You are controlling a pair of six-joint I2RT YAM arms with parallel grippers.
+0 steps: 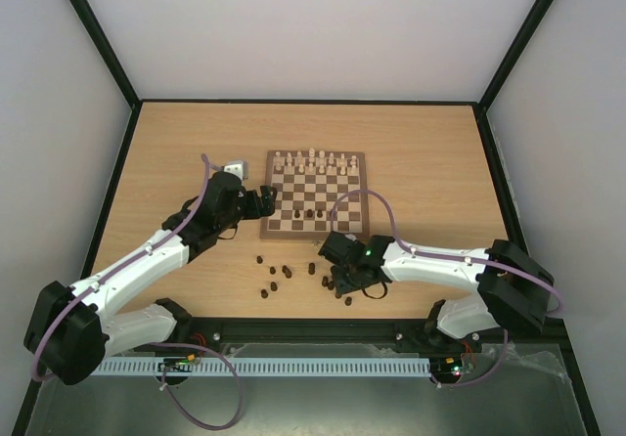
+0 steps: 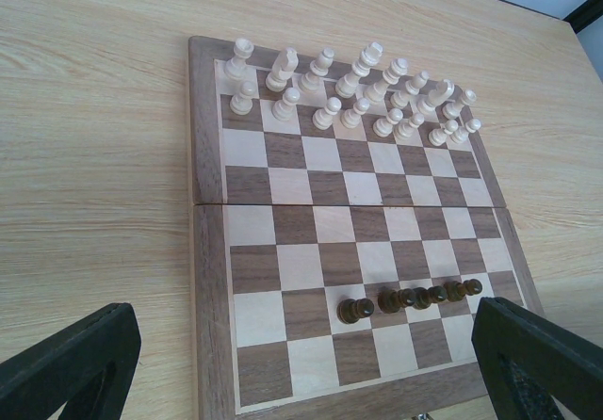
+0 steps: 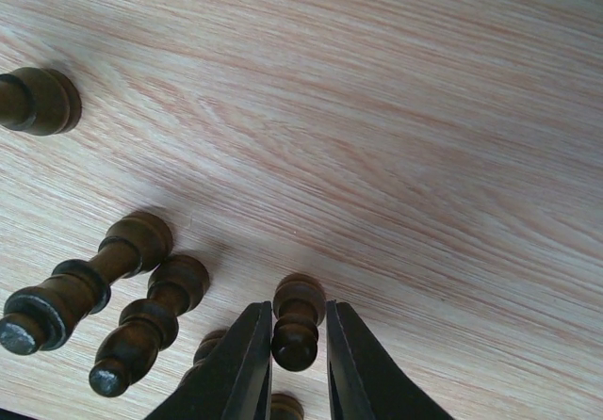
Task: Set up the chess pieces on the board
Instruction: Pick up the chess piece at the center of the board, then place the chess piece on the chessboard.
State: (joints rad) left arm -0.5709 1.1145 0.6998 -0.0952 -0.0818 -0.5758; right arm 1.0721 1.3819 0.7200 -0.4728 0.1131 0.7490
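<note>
Pawn work, this: my right fingers (image 3: pixel 236 373) have closed in on a dark pawn (image 3: pixel 297 321) on the worktop (image 1: pixel 421 152), one on each side of it and touching it as far as I can see. I took it from straight over the top so the narrow tips slip between it and the loose dark pieces (image 1: pixel 279 278) scattered just beside it. Two of those (image 3: pixel 113 316) look to be standing upright close to my left tip, and I judge they could topple if I brush them. Whether my pawn stands or lies I cannot tell.

My left fingers (image 2: pixel 75 363) are spread as wide as they go and hold nothing. They hang over the near left edge of the board (image 2: pixel 204 137), looking along it, probably out of the way while the right arm picks.

On the board the pale pieces (image 2: pixel 358 90) already fill the two far rows. A short line of dark pieces (image 2: pixel 415 298) stands in the second row from the near edge, toward the right. So the dark side is only partly set, and the row nearest me is bare in the left wrist view. I judge this pawn belongs on a free square left of that line.
</note>
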